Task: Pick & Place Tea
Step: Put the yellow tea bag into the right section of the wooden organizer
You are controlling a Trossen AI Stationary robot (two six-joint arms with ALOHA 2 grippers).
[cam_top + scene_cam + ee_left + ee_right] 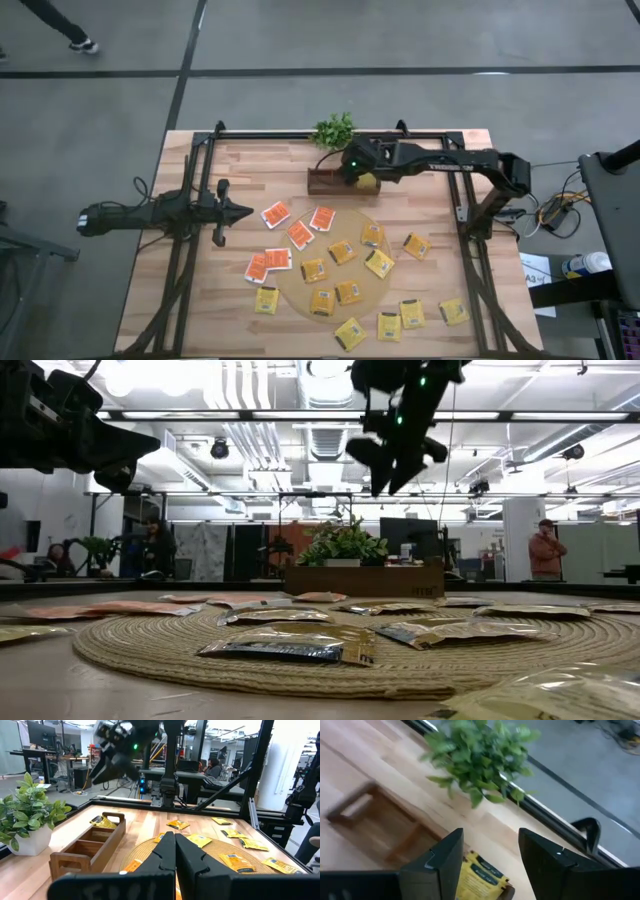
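Below the open right pincer (pixel 487 857), a yellow tea packet (pixel 479 879)

Table (pixel 200 300): pale wood planks, visible grain, matt, smooth.

Round mat (pixel 420 670): coarse woven fibre, braided in rings, rough and dull.

Tea packets (pixel 285 648): thin foil-like or coated paper, slightly glossy, catching ceiling light; yellow packet (pixel 477 877) in the box shows a smooth printed face.

Wooden box (pixel 90 851): darker brown wood, smooth, low satin sheen.

Plant (pixel 27 810): leaves smooth, faintly waxy; pot (pixel 27 840) white, matt.

Right gripper (pixel 490 865) fingers: dark hard plastic, matt. Left gripper (pixel 175 860) fingers alike, edges faintly shiny.

Frame rails (pixel 300 133): black metal, matt.
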